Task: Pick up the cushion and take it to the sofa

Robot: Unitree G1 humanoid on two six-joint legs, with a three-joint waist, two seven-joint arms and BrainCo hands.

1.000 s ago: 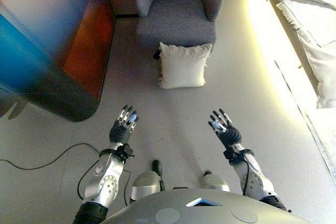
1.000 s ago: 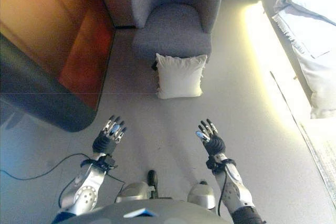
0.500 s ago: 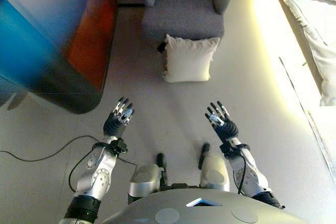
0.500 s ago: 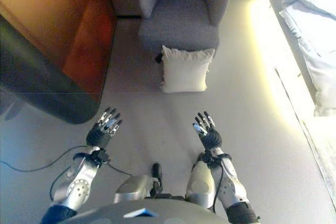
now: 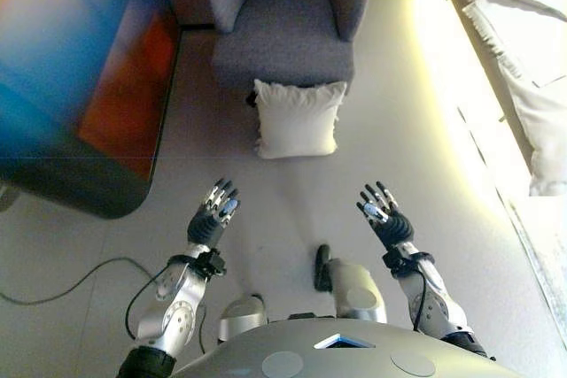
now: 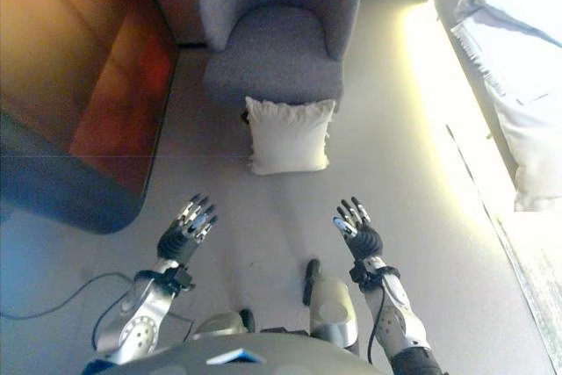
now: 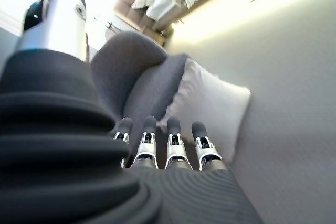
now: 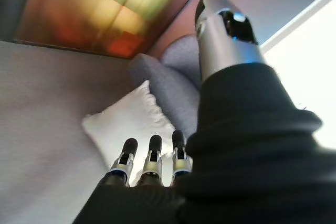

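Note:
A white square cushion (image 5: 297, 118) stands on the grey floor, leaning against the front of a grey armchair (image 5: 285, 33). It also shows in the left wrist view (image 7: 210, 106) and the right wrist view (image 8: 128, 124). My left hand (image 5: 213, 216) and right hand (image 5: 383, 217) are held up side by side, both open and empty, well short of the cushion. The armchair seat is bare.
A large dark cabinet with a reddish side (image 5: 84, 104) stands on the left. A bed with white bedding (image 5: 523, 50) runs along the right, with a lit strip of floor beside it. A black cable (image 5: 62, 285) lies on the floor at lower left.
The whole picture has shifted, so the camera has moved; the cushion and armchair now sit further left in view. Both hands stay open and raised as before.

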